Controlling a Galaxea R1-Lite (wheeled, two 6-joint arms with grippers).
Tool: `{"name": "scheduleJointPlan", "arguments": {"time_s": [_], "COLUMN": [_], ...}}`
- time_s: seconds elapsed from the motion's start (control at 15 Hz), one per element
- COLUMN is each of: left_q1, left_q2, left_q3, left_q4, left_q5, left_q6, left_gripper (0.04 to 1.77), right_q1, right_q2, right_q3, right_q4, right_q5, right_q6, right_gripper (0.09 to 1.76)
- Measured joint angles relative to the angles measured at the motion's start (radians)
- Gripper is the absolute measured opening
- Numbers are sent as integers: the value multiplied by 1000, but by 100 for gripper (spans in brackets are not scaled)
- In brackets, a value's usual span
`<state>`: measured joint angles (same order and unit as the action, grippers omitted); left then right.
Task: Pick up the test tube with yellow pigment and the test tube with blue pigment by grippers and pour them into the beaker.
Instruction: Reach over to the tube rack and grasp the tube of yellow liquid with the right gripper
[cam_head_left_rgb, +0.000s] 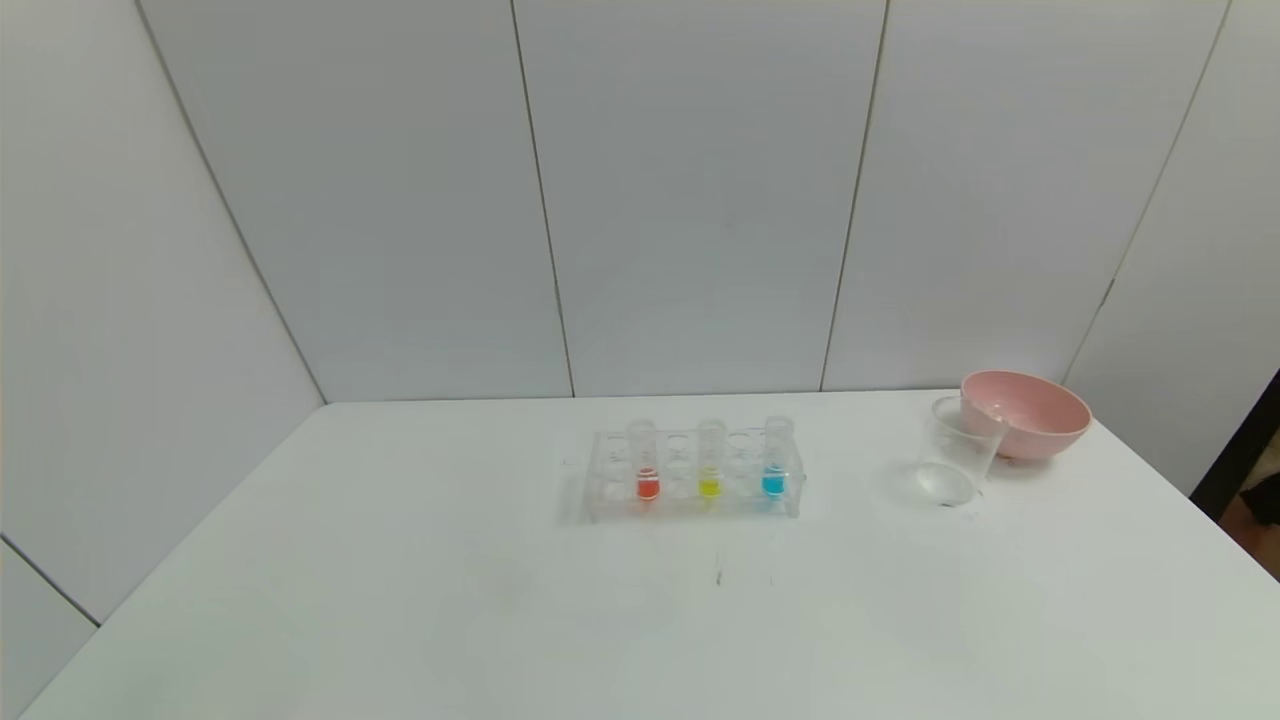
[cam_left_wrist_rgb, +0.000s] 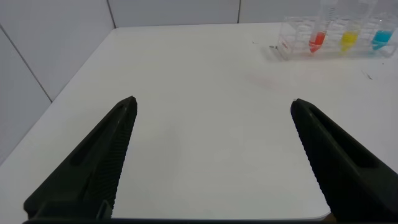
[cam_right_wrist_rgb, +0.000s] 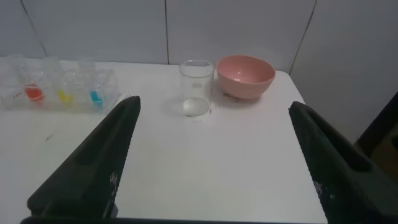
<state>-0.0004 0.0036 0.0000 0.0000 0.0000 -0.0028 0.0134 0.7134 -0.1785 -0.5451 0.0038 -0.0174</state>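
Observation:
A clear tube rack (cam_head_left_rgb: 692, 478) stands mid-table, holding the test tube with yellow pigment (cam_head_left_rgb: 710, 463) in the middle and the test tube with blue pigment (cam_head_left_rgb: 775, 458) on its right end. The rack's tubes also show in the wrist views: yellow (cam_left_wrist_rgb: 349, 37) (cam_right_wrist_rgb: 63, 93) and blue (cam_left_wrist_rgb: 381, 36) (cam_right_wrist_rgb: 96, 94). The empty beaker (cam_head_left_rgb: 958, 452) (cam_right_wrist_rgb: 196, 87) stands upright to the rack's right. My left gripper (cam_left_wrist_rgb: 213, 102) hangs open over bare table, well short of the rack. My right gripper (cam_right_wrist_rgb: 214, 102) is open too, short of the beaker. Neither arm shows in the head view.
A test tube with red liquid (cam_head_left_rgb: 645, 462) fills the rack's left end. A pink bowl (cam_head_left_rgb: 1024, 412) (cam_right_wrist_rgb: 245, 74) sits just behind and right of the beaker, near the table's right edge. White wall panels close off the back and left.

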Motion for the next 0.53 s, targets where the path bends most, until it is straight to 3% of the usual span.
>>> {"name": "scheduleJointPlan", "arguments": {"time_s": [0.53], "left_q1": [0], "left_q2": [0], "left_q3": [0], "left_q4": [0], "left_q5": [0], "left_q6": [0], "left_gripper": [176], "right_q1": [13], "right_q2": [594], "right_q3": [-27], "right_q4": [-533], "right_q5": [-25], "right_q6": [31], "right_gripper": [171]}}
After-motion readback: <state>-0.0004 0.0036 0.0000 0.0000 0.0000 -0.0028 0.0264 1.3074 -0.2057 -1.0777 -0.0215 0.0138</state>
